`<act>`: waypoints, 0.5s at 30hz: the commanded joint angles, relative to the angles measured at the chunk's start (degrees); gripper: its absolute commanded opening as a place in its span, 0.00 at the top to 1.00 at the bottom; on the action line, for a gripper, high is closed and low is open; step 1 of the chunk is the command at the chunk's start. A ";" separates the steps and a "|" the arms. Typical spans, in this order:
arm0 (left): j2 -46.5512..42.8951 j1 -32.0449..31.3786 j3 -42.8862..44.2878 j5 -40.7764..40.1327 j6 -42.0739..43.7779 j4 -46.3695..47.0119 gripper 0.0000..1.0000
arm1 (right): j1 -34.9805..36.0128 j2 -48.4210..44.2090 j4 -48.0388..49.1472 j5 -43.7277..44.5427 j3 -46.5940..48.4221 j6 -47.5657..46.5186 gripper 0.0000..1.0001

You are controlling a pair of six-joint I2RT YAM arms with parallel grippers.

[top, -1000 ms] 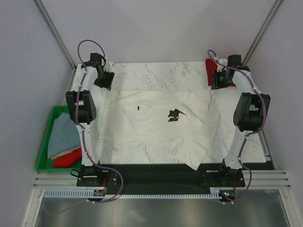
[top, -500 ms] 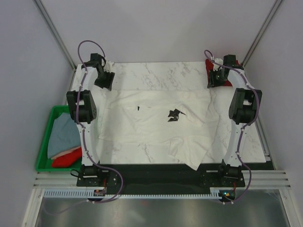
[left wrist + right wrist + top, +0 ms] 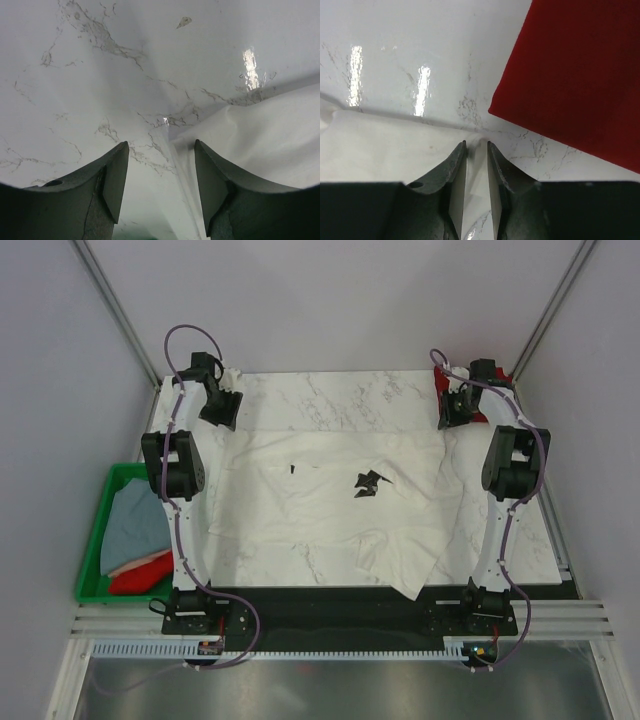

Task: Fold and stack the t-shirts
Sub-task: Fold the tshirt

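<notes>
Two arms are at the far hem of the white t-shirt (image 3: 330, 510), spread flat mid-table (image 3: 330, 390). The left gripper (image 3: 160, 145), at 11 o'clock, has jaws spread wide beside the corner. The right gripper (image 3: 476, 144), at 1 o'clock, has jaws nearly together over the hem, can't tell if it's biting. The dark red t-shirt (image 3: 580, 75) lies just beyond. Looks like the first fold's grab. Next, I'd guess left pinches too, then both pull toward 6.
</notes>
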 commanded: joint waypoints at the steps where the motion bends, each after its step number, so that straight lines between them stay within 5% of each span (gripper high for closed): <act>1: 0.28 0.09 2.52 2.02 -1.04 -0.22 0.37 | 0.11 1.14 0.66 -1.43 1.67 -0.09 0.70; 8: 0.02 0.09 2.44 6.60 -1.40 -1.54 0.36 | -0.07 2.64 1.27 -0.11 2.55 -0.09 0.60; 15: -0.60 0.09 2.18 6.16 -0.69 -1.81 0.37 | -0.16 1.59 1.45 -1.43 3.78 -0.62 0.62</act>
